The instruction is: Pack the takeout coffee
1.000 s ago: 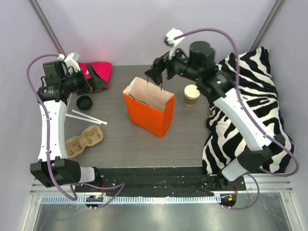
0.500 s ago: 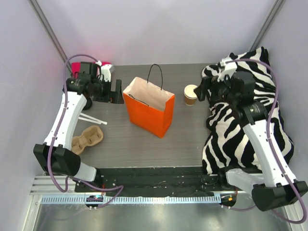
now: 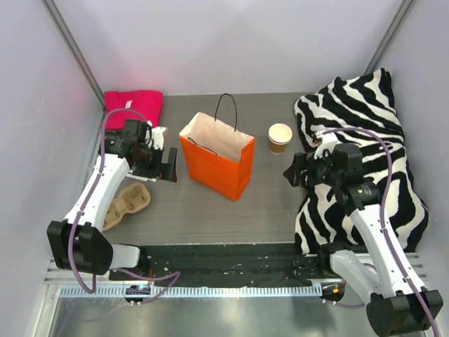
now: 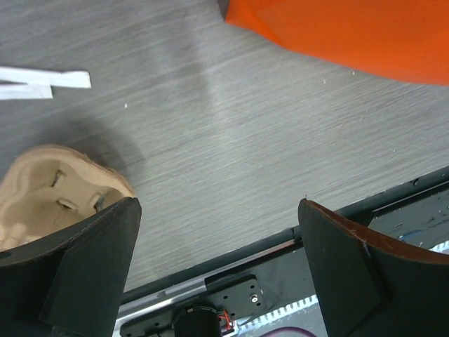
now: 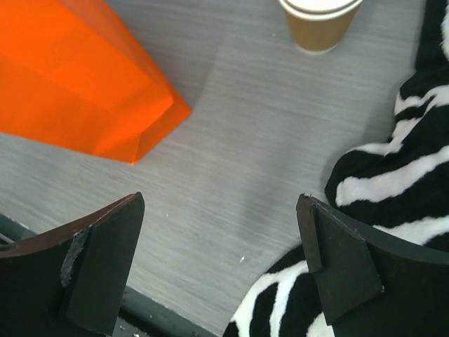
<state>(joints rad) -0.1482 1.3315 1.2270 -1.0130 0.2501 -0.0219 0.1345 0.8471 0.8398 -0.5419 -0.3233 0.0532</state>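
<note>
The takeout coffee cup [image 3: 280,137] stands open, without a lid, on the table right of the orange bag [image 3: 217,160]; it also shows at the top of the right wrist view [image 5: 319,24]. Its black lid is not visible; my left arm covers the spot left of the bag. The bag stands upright and open, with its black handle up. My left gripper [image 3: 168,165] is open and empty just left of the bag. My right gripper [image 3: 292,170] is open and empty, nearer than the cup, at the edge of the zebra cloth.
A moulded cardboard cup tray [image 3: 126,203] lies at the near left and shows in the left wrist view [image 4: 49,193], with white paper straws [image 4: 42,78] behind it. A pink cloth [image 3: 133,105] lies at the far left. A zebra-striped cloth [image 3: 365,147] fills the right side.
Both arms have drawn back toward the near edge. The left moved from the pink cloth to beside the bag. The right left the bag handle and came back past the cup.
</note>
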